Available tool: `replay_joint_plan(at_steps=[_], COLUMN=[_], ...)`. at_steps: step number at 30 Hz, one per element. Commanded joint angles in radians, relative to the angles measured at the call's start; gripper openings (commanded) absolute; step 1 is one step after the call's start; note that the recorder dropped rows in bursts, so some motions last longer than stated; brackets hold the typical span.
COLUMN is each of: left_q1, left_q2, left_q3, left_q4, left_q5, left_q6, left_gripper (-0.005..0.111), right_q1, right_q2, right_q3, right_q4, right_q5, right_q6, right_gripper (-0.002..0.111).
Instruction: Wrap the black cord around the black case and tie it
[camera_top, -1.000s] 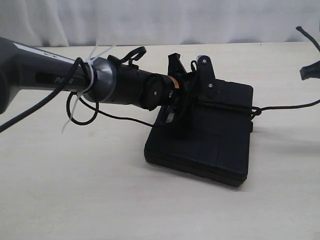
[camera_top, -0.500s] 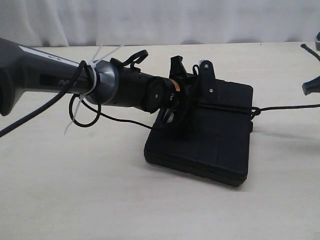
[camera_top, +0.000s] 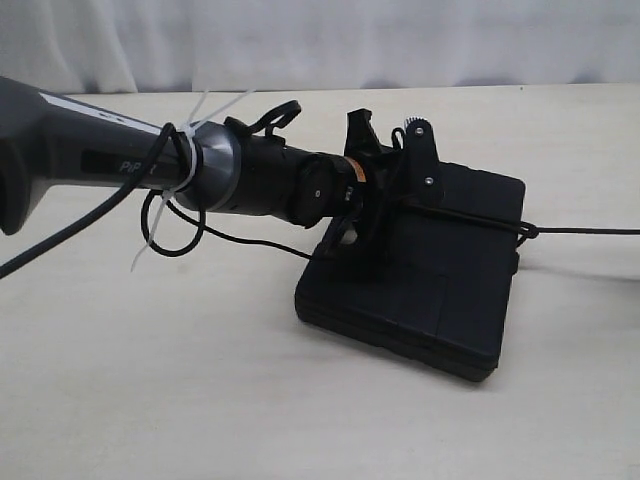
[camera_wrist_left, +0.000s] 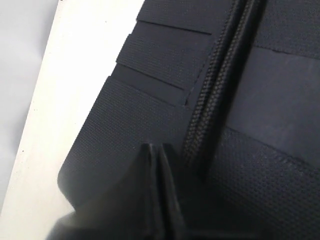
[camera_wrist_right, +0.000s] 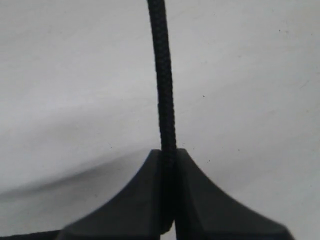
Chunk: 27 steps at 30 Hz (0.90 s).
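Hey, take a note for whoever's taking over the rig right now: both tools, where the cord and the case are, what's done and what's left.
Left tool: shut, nothing in it, tips down at the lid of the black case, right beside the black cord.
Right tool: shut on the cord, outside the exterior view.
Case lies flat on the table. Two strands of cord cross its lid to a knot at its edge, and one strand runs on off the right of the exterior view.
Done: the wrap and a first knot, it seems.
Left: probably pull the knot tight, then let go.
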<state>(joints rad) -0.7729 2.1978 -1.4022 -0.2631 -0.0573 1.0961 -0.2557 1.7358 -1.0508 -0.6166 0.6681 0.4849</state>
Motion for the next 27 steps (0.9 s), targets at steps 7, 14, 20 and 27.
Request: replay_joint_plan(at_steps=[7,14,20,27], left_q1=[0.009,0.009,0.009,0.009], left_q2=[0.007,0.007,0.005,-0.040], left_q3=[0.004,0.004,0.004,0.004], left_q4=[-0.002,-0.002,-0.005,-0.012], left_q5=[0.022,0.020,0.022,0.033], left_q6=[-0.002,-0.002,-0.002,-0.028], left_gripper=[0.000,0.000,0.000,0.000], right_q1=[0.003,0.003,0.003,0.112], right_q2=[-0.003,-0.009,-0.060,-0.136], right_q3=[-0.001,-0.006,-0.045,-0.053], right_q4=[-0.042,0.018,0.120,0.422], right_q5=[0.022,0.047,0.074,-0.001], right_q6=[-0.025,-0.027,-0.035,-0.370], right_gripper=[0.016,0.058,0.061,0.051])
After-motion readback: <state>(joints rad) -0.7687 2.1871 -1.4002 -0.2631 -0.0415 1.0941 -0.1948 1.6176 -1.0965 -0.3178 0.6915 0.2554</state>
